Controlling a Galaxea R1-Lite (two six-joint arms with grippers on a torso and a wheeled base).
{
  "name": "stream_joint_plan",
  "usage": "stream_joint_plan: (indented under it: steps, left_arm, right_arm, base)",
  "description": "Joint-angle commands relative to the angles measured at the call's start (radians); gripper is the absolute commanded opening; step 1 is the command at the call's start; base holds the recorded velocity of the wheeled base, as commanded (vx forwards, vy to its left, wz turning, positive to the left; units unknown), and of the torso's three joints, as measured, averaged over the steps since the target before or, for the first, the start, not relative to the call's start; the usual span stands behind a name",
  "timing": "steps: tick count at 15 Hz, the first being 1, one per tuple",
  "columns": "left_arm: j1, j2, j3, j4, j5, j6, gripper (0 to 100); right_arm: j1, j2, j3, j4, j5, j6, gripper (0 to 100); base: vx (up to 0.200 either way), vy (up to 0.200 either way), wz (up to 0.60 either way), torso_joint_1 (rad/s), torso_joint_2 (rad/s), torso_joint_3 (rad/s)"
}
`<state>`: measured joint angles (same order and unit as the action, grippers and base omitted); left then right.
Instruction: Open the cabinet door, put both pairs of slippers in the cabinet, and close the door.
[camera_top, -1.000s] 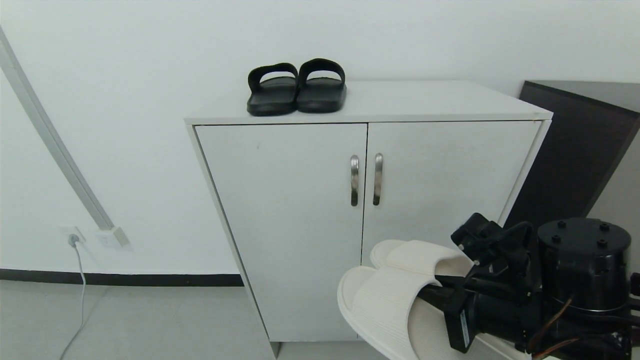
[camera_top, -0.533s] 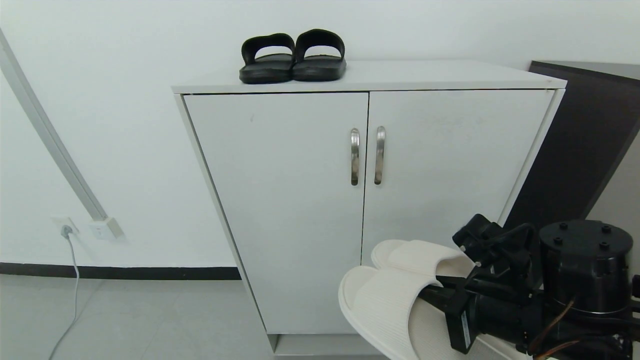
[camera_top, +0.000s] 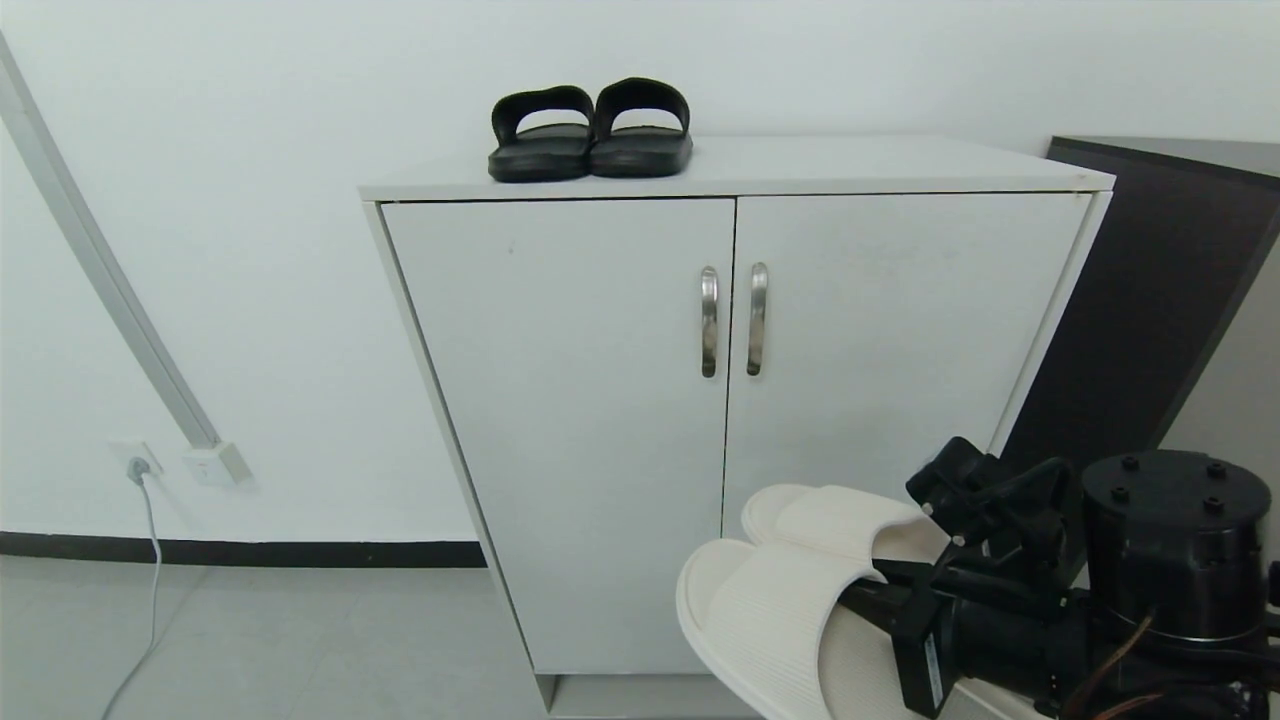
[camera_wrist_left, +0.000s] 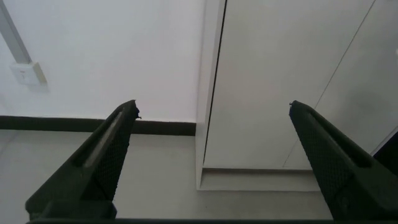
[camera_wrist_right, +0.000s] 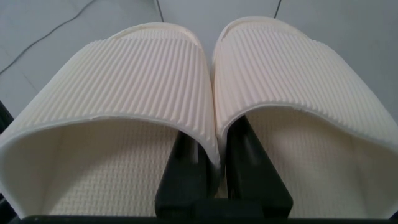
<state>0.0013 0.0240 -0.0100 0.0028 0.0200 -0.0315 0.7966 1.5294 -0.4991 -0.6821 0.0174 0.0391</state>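
Observation:
A white two-door cabinet (camera_top: 600, 420) stands against the wall, both doors closed, with two metal handles (camera_top: 709, 321) at the centre seam. A pair of black slippers (camera_top: 590, 130) rests on its top, towards the left. My right gripper (camera_top: 880, 585) sits low at the front right, shut on a pair of white ribbed slippers (camera_top: 790, 590), one finger inside each strap (camera_wrist_right: 211, 134). In the left wrist view, my left gripper (camera_wrist_left: 211, 118) is open with nothing between its fingers, facing the cabinet's lower left corner (camera_wrist_left: 208, 177).
A dark panel (camera_top: 1150, 300) leans right of the cabinet. A grey conduit (camera_top: 100, 270) runs down the wall to a socket (camera_top: 135, 462) with a cable at the left. Grey floor (camera_top: 250, 640) lies open in front of and left of the cabinet.
The head camera has shifted, first lowering so the cabinet rose in the picture, then tilting slightly back. The right gripper still holds the white slippers in the same place.

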Motion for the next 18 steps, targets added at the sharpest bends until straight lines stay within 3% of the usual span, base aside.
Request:
stream_joint_plan:
  steps: [1,2,3,7,8,11,13,15,16,18]
  left_arm:
    - [0.000,0.056,-0.065,0.000,-0.002,0.005,100]
    - [-0.001,0.125,-0.188,0.014,-0.003,-0.028,100]
    - [-0.006,0.186,-0.235,0.017,-0.017,-0.057,100]
    - [-0.010,0.445,-0.335,-0.003,-0.255,-0.062,100]
    - [-0.010,0.540,-0.360,-0.047,-0.347,-0.062,100]
    - [-0.024,0.714,-0.367,-0.210,-0.503,-0.065,100]
    - [-0.056,0.840,-0.367,-0.326,-0.532,-0.067,100]
    - [-0.147,0.990,-0.378,-0.500,-0.529,-0.079,100]
    - [-0.170,1.024,-0.390,-0.530,-0.528,-0.088,100]
    - [-0.250,1.105,-0.473,-0.558,-0.526,-0.143,100]
  right_arm:
    - [0.001,0.008,0.005,-0.007,0.002,0.001,0]
    - [0.006,0.012,0.007,-0.013,0.001,-0.001,0]
    - [0.012,0.015,0.007,-0.016,0.001,-0.001,0]
    - [0.018,0.015,0.011,-0.016,-0.001,-0.002,0]
    - [0.018,0.015,0.011,-0.017,-0.001,-0.005,0]
    - [0.018,0.017,0.013,-0.017,-0.001,-0.013,0]
    - [0.018,0.017,0.013,-0.017,-0.001,-0.013,0]
    - [0.019,0.014,0.013,-0.017,-0.001,-0.013,0]
    - [0.019,0.014,0.013,-0.017,-0.001,-0.013,0]
    - [0.023,0.014,0.017,-0.017,-0.001,-0.013,0]
  base:
    - [0.000,0.000,0.00,-0.007,0.22,0.119]
    - [0.000,0.000,0.00,-0.007,0.14,0.036]
    - [0.000,0.000,0.00,-0.007,0.08,0.041]
    - [0.000,0.000,0.00,0.000,0.00,0.000]
    - [0.000,0.000,0.00,0.000,0.00,0.000]
    - [0.000,0.000,0.00,0.000,0.00,0.000]
    - [0.000,0.000,0.00,0.000,0.00,0.000]
    - [0.000,0.000,0.00,0.000,0.00,0.000]
    - [0.000,0.000,0.00,0.000,0.00,0.000]
    - [0.000,0.000,0.00,0.000,0.00,0.000]
